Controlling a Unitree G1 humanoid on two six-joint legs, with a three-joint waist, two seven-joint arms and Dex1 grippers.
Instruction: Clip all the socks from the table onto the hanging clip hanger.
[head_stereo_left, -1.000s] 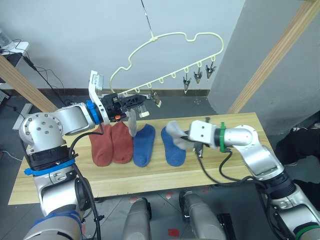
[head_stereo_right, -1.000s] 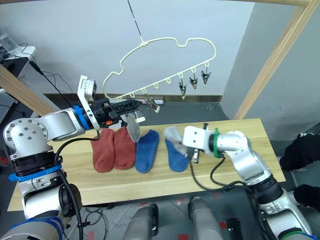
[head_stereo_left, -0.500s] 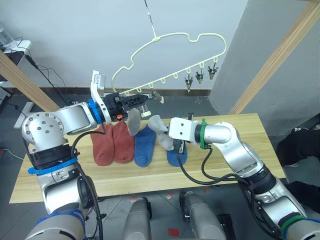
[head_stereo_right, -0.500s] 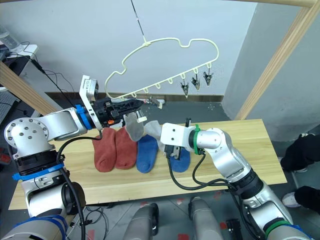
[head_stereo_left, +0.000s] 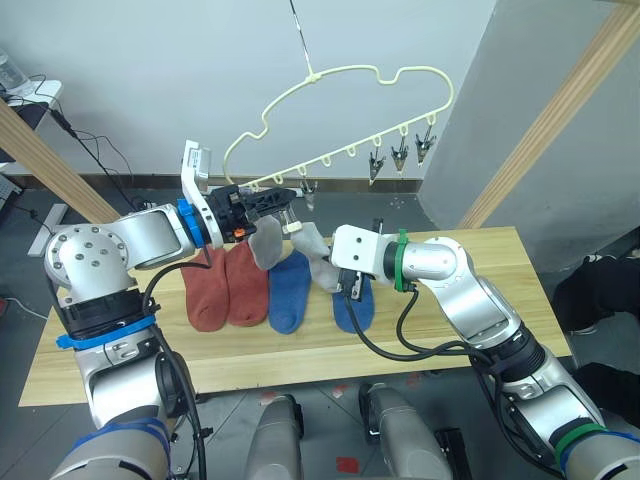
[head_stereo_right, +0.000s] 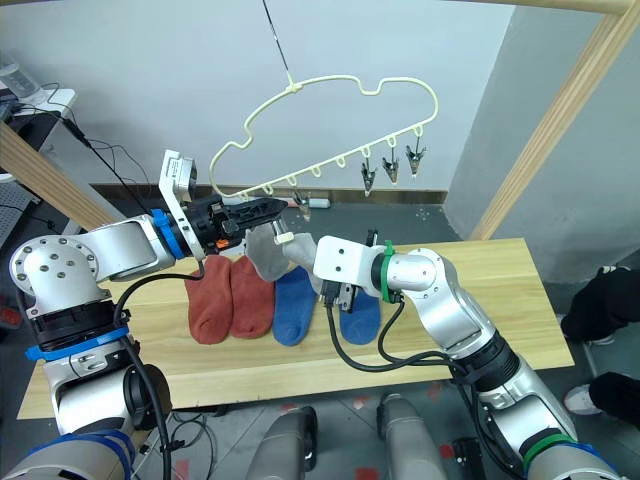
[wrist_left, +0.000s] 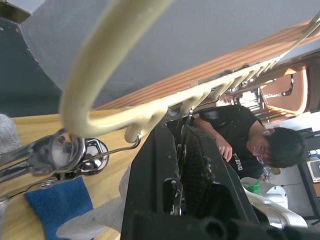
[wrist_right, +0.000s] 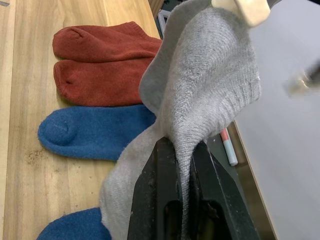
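Note:
The pale yellow clip hanger (head_stereo_left: 345, 75) hangs over the table (head_stereo_left: 450, 330). My left gripper (head_stereo_left: 285, 195) is shut on a clip at the left end of the hanger's lower bar. One grey sock (head_stereo_left: 265, 243) dangles just below it. My right gripper (wrist_right: 182, 145) is shut on a second grey sock (head_stereo_left: 313, 248) and holds it up beside the first. Two rust-red socks (head_stereo_left: 222, 285) and two blue socks (head_stereo_left: 288, 288) (head_stereo_left: 352, 305) lie flat on the table.
More metal clips (head_stereo_left: 400, 152) hang free on the hanger's right side. Slanted wooden poles (head_stereo_left: 545, 115) (head_stereo_left: 45, 160) flank the table. A person (wrist_left: 250, 145) in black sits beyond the table in the left wrist view.
My right gripper has carried the grey sock left and upward, from over the right blue sock to beside the hanging grey sock. The left gripper has stayed at the hanger.

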